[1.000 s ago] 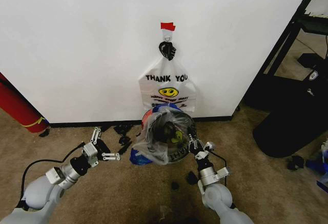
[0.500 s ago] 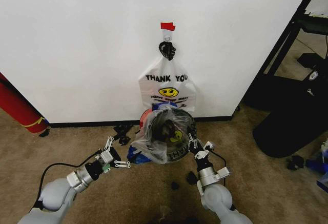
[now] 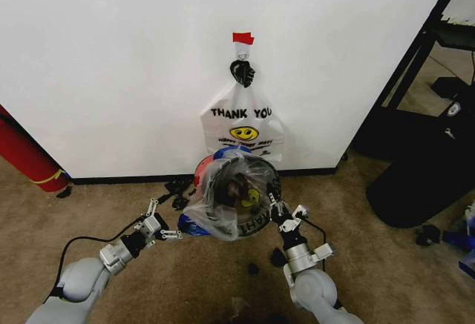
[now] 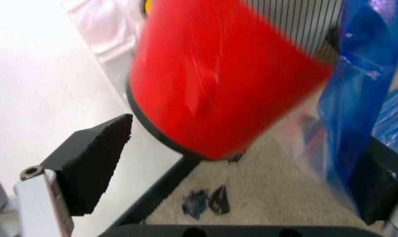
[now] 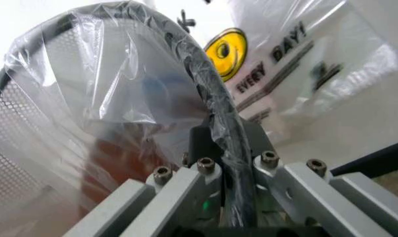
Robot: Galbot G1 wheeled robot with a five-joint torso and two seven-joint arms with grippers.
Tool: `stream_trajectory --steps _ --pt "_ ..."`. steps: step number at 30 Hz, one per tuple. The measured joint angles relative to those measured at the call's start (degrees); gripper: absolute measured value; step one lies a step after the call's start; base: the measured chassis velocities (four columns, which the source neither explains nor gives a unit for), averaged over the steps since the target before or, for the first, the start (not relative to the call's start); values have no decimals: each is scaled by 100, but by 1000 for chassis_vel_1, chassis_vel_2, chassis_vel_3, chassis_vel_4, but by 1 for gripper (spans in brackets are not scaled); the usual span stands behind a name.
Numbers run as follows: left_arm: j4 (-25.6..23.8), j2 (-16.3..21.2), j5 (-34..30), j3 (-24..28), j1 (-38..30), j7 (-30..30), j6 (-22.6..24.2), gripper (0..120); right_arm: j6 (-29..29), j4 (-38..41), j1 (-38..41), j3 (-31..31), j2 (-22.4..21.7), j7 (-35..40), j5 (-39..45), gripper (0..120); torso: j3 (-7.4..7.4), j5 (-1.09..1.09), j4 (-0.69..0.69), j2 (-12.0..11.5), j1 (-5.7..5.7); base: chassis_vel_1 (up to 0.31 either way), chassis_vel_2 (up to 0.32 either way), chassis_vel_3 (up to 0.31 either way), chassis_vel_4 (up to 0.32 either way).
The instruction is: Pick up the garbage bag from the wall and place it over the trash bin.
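The trash bin (image 3: 239,188) is held tipped above the carpet below the wall (image 3: 111,57), its red bottom (image 4: 212,84) toward my left side. The translucent garbage bag (image 3: 215,209) is draped over its mouth, with a blue patch (image 3: 189,225) low on the left. My right gripper (image 3: 277,213) is shut on the bin's dark rim (image 5: 218,111), with bag film wrapped over it. My left gripper (image 3: 168,233) stands open beside the blue patch (image 4: 357,84), its black fingers (image 4: 94,165) on either side of the bin's bottom without touching it.
A translucent white THANK YOU bag (image 3: 241,127) hangs from the hook (image 3: 242,72) under a red tape strip (image 3: 243,38). A red cylinder (image 3: 26,157) leans at the left. A large black bulk (image 3: 423,179) and a black frame (image 3: 427,38) stand at the right. Small dark scraps (image 3: 178,188) lie on the carpet.
My left gripper has moved down, close to the blue edge of the bag. The bin has tipped a little leftward, showing more of its red bottom. The right gripper keeps its hold.
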Motion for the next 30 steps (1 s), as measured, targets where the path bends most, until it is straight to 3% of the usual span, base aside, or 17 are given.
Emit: stream_trajectory --steps 19,30 --pt "481 16 241 375 -497 -214 -138 100 -535 398 -254 -8 -133 -26 -24 0 0 0 -1 0 0 0 0 0 0" --pt "487 66 231 323 -418 180 -318 100 -535 331 -152 -29 -56 7 -37 0 0 1 0 0 0 0 0 0 0"
